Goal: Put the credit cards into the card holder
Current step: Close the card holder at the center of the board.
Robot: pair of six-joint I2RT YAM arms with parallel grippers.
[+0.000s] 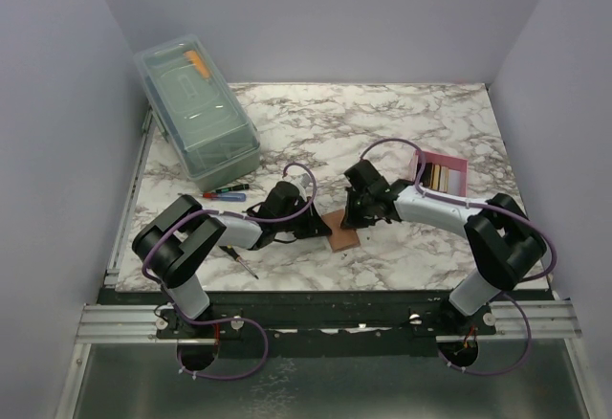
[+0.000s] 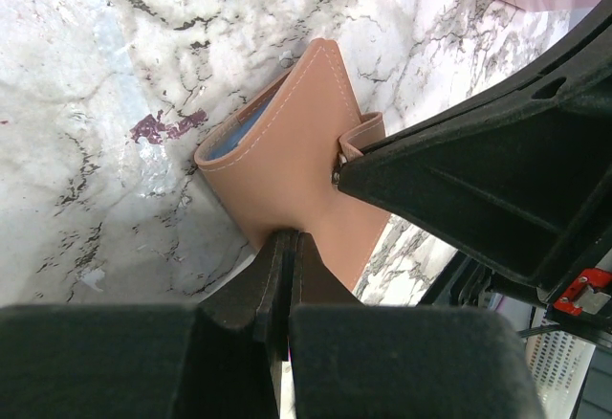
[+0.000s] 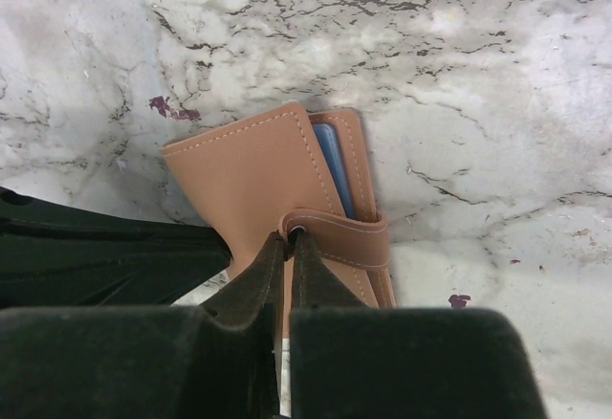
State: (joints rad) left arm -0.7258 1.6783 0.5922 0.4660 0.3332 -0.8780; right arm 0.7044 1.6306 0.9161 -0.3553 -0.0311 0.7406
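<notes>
Clear lidded bin (image 1: 196,113) back-left corner; pens (image 1: 226,192) just in front of it; thin dark tool (image 1: 241,263) front edge; pink tray (image 1: 445,172) right edge

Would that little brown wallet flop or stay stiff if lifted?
Probably bendy: the wallet looks like thin stitched leather, and its strap curves softly. Likely light: the left claw pinches just its edge. Flat, so unlikely to roll.

Marble-patterned table (image 1: 402,122); plain lavender walls (image 1: 335,17)

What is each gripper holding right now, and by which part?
Both hold the card holder: the left gripper pinches its cover's edge, the right gripper pinches its strap.
</notes>
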